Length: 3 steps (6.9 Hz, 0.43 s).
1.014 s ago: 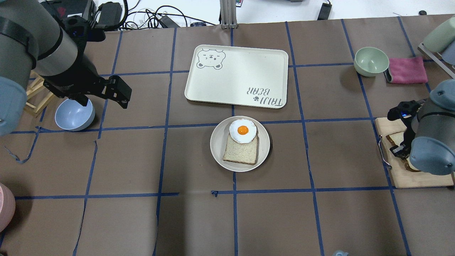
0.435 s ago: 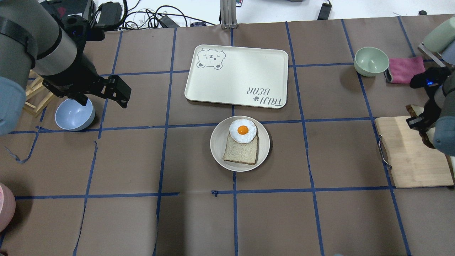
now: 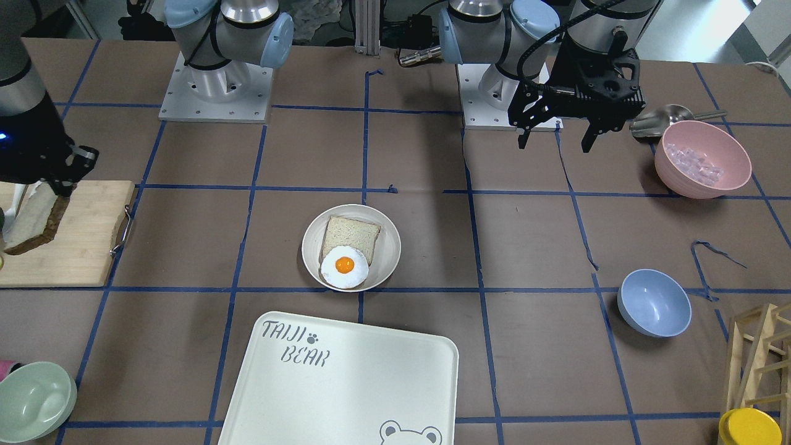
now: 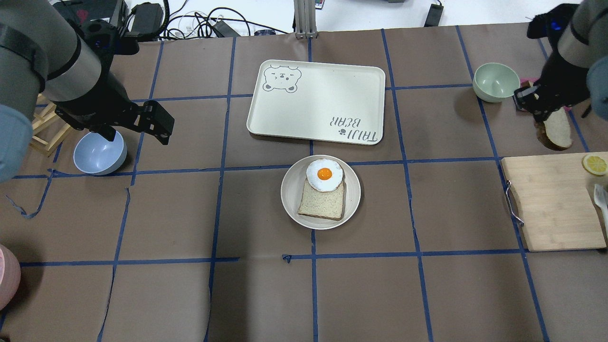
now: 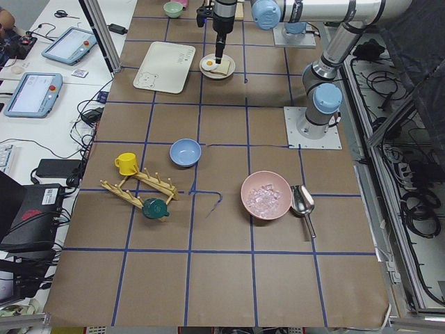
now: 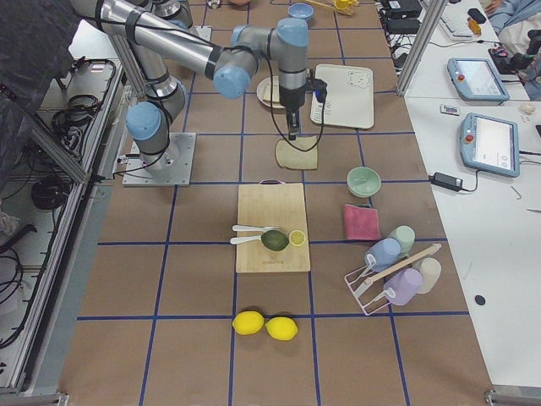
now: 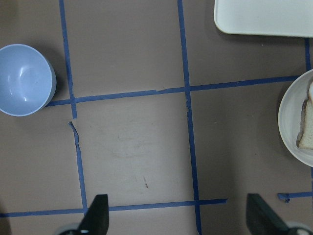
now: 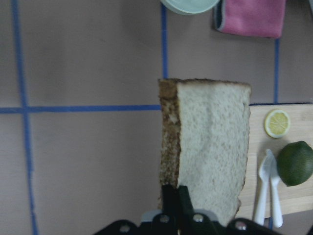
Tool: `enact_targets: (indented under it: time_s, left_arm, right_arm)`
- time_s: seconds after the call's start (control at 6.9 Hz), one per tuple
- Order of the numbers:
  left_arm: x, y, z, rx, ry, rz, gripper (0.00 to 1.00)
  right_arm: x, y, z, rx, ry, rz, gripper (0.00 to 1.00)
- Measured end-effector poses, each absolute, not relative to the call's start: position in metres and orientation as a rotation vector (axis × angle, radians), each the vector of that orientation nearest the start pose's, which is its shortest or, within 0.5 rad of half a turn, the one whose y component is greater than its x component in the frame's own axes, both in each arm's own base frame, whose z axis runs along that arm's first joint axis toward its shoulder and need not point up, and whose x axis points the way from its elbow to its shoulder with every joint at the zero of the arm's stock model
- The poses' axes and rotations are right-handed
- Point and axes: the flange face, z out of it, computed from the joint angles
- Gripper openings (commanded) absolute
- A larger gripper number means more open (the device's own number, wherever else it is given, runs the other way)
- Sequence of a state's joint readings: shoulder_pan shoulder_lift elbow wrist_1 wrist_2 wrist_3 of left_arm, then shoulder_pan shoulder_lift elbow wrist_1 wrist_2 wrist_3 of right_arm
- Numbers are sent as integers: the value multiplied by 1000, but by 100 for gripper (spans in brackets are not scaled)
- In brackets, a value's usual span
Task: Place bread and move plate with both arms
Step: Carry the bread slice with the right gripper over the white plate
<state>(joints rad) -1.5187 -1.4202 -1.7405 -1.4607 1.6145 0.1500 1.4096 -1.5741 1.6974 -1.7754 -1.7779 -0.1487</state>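
Even, bright light from above falls on the brown paper-covered table (image 4: 190,213), leaving only a short, soft shadow off the right rim of the plate (image 4: 290,190) in the overhead view. The right wrist view is soft, the bread (image 8: 210,147) slightly blurred; other views are crisp.

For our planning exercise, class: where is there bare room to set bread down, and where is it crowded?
Bare: the whole tray; the table between plate and cutting board; the table between plate and blue bowl. Crowded: the plate, holding a small slice and a fried egg.
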Motion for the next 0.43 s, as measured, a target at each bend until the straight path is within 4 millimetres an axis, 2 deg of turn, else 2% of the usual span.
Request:
enact_targets:
  time_s: [0.14,0.29,0.43]
  left_arm:
    - [-106,-443,485,148,3082,-133,100]
    - [-106,-443,485,148,3083,-132,100]
    - [-106,-443,485,148,3083,-131,100]
  right_arm:
    - [109,-513,455,124,3343,-75,0]
    - [190,-515,436,188,3336,-98,0]
    - [261,-513,404,244,3327,-134,0]
